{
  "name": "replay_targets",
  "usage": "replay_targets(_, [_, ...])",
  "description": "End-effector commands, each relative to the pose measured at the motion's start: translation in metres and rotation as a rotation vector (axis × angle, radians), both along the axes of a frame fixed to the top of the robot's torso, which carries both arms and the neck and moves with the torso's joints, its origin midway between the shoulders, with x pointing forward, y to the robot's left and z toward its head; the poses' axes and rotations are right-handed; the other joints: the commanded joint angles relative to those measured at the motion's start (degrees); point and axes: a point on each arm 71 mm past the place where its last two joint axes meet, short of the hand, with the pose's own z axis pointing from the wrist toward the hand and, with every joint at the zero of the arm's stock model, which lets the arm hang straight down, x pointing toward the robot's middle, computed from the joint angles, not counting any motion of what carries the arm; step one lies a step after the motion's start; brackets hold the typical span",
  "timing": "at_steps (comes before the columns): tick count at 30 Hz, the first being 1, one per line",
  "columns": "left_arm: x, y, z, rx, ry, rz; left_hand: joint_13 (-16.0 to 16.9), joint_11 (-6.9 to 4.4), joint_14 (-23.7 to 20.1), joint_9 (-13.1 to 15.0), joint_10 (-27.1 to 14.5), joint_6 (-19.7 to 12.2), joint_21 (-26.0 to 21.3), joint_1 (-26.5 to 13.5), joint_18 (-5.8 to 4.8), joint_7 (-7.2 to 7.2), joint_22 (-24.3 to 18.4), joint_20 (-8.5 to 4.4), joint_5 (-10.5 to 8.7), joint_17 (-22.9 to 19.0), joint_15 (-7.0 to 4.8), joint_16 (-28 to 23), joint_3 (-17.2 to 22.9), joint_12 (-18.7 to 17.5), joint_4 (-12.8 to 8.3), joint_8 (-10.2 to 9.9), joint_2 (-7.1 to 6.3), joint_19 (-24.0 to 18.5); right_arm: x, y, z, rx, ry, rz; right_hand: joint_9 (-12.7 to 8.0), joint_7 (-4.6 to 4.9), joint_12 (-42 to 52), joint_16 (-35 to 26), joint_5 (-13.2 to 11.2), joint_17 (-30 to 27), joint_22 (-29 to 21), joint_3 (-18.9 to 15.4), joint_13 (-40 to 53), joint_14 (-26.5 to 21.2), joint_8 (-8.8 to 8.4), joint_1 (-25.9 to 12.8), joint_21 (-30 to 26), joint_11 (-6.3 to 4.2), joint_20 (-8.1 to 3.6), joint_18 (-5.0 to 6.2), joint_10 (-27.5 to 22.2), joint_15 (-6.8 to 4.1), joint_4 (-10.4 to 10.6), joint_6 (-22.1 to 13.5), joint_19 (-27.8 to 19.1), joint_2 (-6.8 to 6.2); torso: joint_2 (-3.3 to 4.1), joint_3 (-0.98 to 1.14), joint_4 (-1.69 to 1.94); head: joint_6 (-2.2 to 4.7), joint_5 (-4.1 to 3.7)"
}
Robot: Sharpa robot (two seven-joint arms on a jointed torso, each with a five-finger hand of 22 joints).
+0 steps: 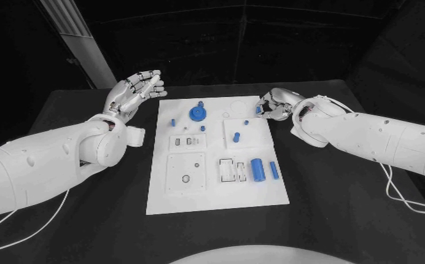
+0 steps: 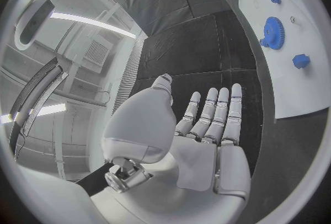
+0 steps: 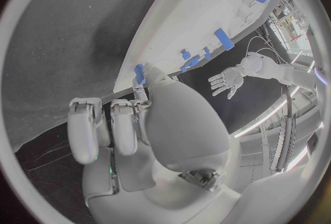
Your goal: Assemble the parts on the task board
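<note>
Two robot hands flank the task board [image 1: 217, 196] on the black surface [image 1: 336, 215].

The left hand [image 1: 134, 92] is raised beside the board's far left corner, palm open, fingers spread and holding nothing. The right hand [image 1: 276, 104] curls at the board's far right edge, pinching a small blue part [image 1: 258, 110]. A blue gear [image 1: 198, 113] and blue cylinders [image 1: 258, 169] rest on the board.

Overhead head camera, two wrist fisheyes; shared task board [image 1: 217, 153].
</note>
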Motion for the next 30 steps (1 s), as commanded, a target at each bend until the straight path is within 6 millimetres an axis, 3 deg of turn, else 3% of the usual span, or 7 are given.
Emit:
replay_targets(1, [-0.004,0.0,0.014,-0.063,-0.179,-0.017,0.03,-0.06,-0.54,-0.07,-0.53,-0.43,-0.2,-0.07,-0.24,8.51,-0.1,0.07,0.18,0.0,0.05,-0.37,-0.27,-0.39,0.09,-0.34,0.57,-0.36,0.0,0.001,0.0,-0.006,0.007,0.006,0.1,0.02,0.15,0.14,-0.45,15.06,15.1,-0.06,15.08,5.95,0.27,-0.11,0.19,-0.32,-0.41,-0.43,6.0,-0.37,-0.37,0.51,6.14,0.42,0.02,0.04,-0.08,0.0,0.12])
replay_targets(7, [-0.004,-0.001,0.014,-0.063,-0.179,-0.018,0.03,-0.05,-0.55,-0.07,-0.53,-0.41,-0.21,-0.06,-0.25,8.51,-0.1,0.07,0.19,0.0,0.05,-0.37,-0.27,-0.39,0.08,-0.3,0.59,-0.38,0.0,0.001,0.0,-0.006,0.006,0.007,0.2,-0.15,0.15,0.14,-0.73,15.06,15.1,0.19,15.08,5.95,0.58,-0.25,0.19,-0.47,-0.49,-0.43,6.0,-0.47,-0.48,1.41,6.14,1.08,-0.01,0.03,-0.02,-0.06,0.12])
replay_targets(16, [-0.004,-0.001,0.014,-0.063,-0.179,-0.018,0.03,-0.05,-0.55,-0.07,-0.53,-0.41,-0.21,-0.06,-0.25,8.51,-0.1,0.07,0.19,0.0,0.05,-0.37,-0.27,-0.39,0.08,-0.3,0.59,-0.38,0.0,0.002,0.001,-0.007,-0.011,0.005,1.01,-0.53,0.15,0.14,-1.01,15.06,15.1,0.77,15.08,5.95,2.7,-0.13,0.19,-0.86,-0.85,-0.43,6.0,-0.81,-1.45,7.68,6.14,2.52,-0.04,0.01,0.0,-0.3,0.28])
replay_targets(21, [-0.004,-0.001,0.014,-0.063,-0.18,-0.017,0.03,-0.05,-0.55,-0.07,-0.53,-0.41,-0.21,-0.06,-0.25,8.51,-0.1,0.07,0.19,0.0,0.05,-0.37,-0.27,-0.39,0.08,-0.3,0.59,-0.38,0.001,0.003,0.003,-0.002,-0.038,0.01,1.14,-0.73,0.15,0.14,-1.09,15.06,15.1,0.9,15.08,5.95,3.07,0.05,0.19,-1.01,-0.91,-0.43,6.0,-0.87,-1.91,9.41,6.14,2.93,-0.06,0.02,-0.01,-0.24,0.36])
replay_targets(26, [-0.004,0.0,0.014,-0.062,-0.18,-0.017,0.03,-0.05,-0.55,-0.07,-0.53,-0.41,-0.21,-0.06,-0.25,8.51,-0.1,0.07,0.19,0.0,0.05,-0.37,-0.27,-0.39,0.08,-0.3,0.59,-0.38,0.0,0.006,0.008,0.023,-0.111,0.018,1.17,-0.62,0.15,0.14,-1.25,15.06,15.1,0.77,15.08,5.95,3.14,0.04,0.19,-0.95,-0.94,-0.43,6.0,-0.88,-2.16,10.15,6.14,2.83,-0.07,0.07,0.01,0.0,0.83])
replay_targets(30, [-0.003,0.0,0.014,-0.062,-0.18,-0.016,0.03,-0.05,-0.56,-0.07,-0.54,-0.43,-0.22,-0.02,-0.25,8.51,-0.11,0.07,0.23,0.0,0.05,-0.37,-0.27,-0.39,0.08,-0.33,0.62,-0.41,-0.002,0.011,0.014,0.058,-0.159,0.026,1.17,-0.53,0.15,0.14,-1.2,15.06,15.1,0.74,15.08,5.95,3.13,0.15,0.19,-0.9,-0.95,-0.43,6.0,-0.86,-2.34,10.43,6.14,2.78,-0.14,0.05,-0.07,-0.02,1.65])
